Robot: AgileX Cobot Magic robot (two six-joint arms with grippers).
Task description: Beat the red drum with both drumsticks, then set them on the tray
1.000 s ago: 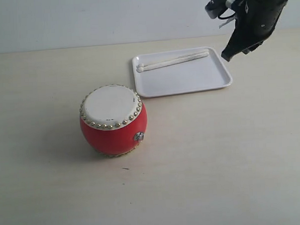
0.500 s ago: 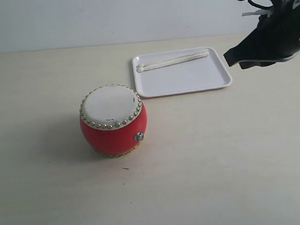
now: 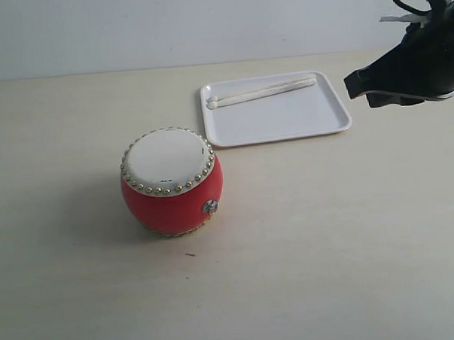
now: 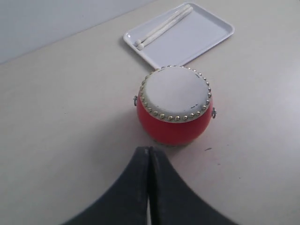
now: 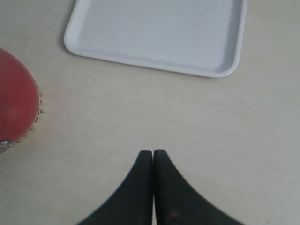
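The red drum (image 3: 172,184) with its cream skin and brass studs stands upright on the table, left of centre. Behind it to the right lies the white tray (image 3: 285,124), with both pale drumsticks (image 3: 263,92) lying side by side along its far rim. The left wrist view shows the red drum (image 4: 175,111), the tray (image 4: 206,35) and the drumsticks (image 4: 161,27). My left gripper (image 4: 149,149) is shut and empty, a short way from the drum. My right gripper (image 3: 350,84) hovers by the tray's right edge, shut and empty, with the tray (image 5: 159,30) ahead of its fingertips (image 5: 153,152).
A pale wooden tabletop (image 3: 306,249) surrounds the drum and tray. A plain light wall (image 3: 168,26) runs along the back. The right arm's dark body (image 3: 421,52) fills the upper right corner. The red drum's side (image 5: 16,101) shows in the right wrist view.
My right gripper has swung from just right of the tray's back right corner up and toward the front and levelled, ending shut. The drum, tray and drumsticks have not moved.
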